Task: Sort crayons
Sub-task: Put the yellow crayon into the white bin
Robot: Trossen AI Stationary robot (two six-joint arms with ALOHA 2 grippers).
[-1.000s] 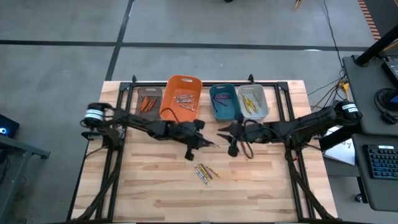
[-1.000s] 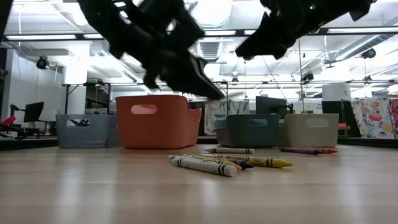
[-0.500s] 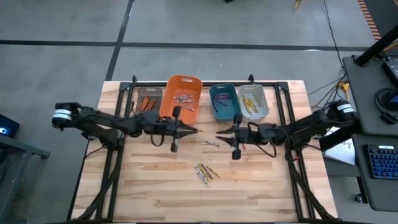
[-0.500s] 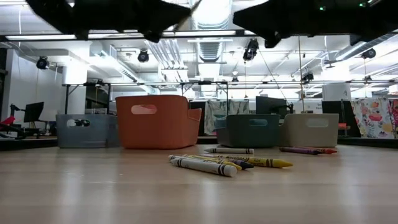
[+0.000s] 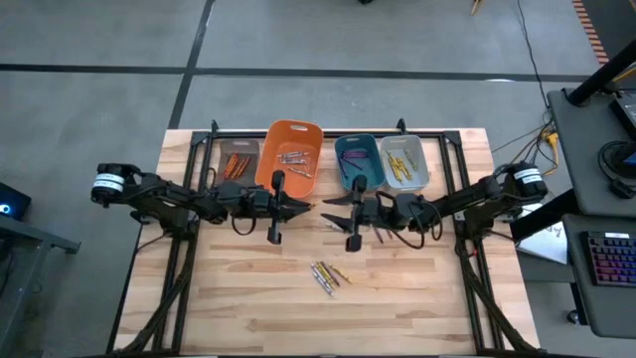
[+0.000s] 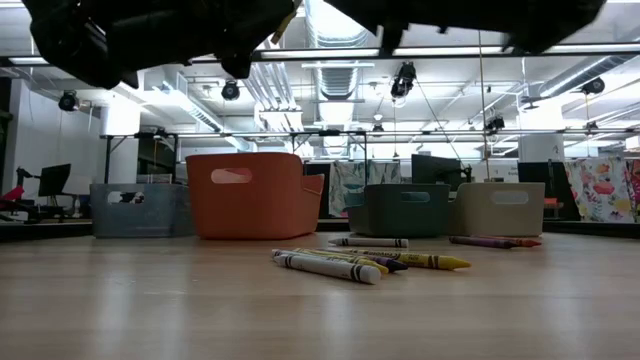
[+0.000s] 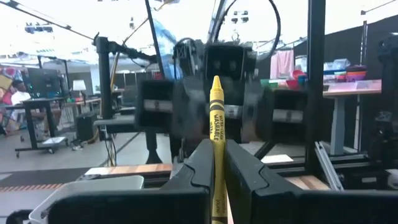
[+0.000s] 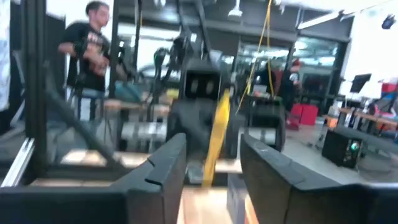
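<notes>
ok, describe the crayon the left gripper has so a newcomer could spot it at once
Above the table's middle, in front of the orange bin, the two arms meet tip to tip. The left gripper is shut on a yellow crayon. It's the only crayon in the air; the others lie on the wood or in bins.

A robotics lab or industrial workshop hall. Seen from above, a wooden bench (image 5: 397, 298) with a black metal frame stands on a bare grey concrete floor (image 5: 99, 40) marked with dark lines. Beside it is a desk with a keyboard (image 5: 608, 259) and trailing cables. Across the bench at table height, the room opens into a wide hall with exposed ceiling ducts (image 6: 340, 60), rows of strip lights (image 6: 120, 60), and hanging cables. Further desks carry monitors (image 6: 52, 180), and more workstations and a red bin appear in the distance. A person (image 8: 93, 43) stands in the background.
</notes>
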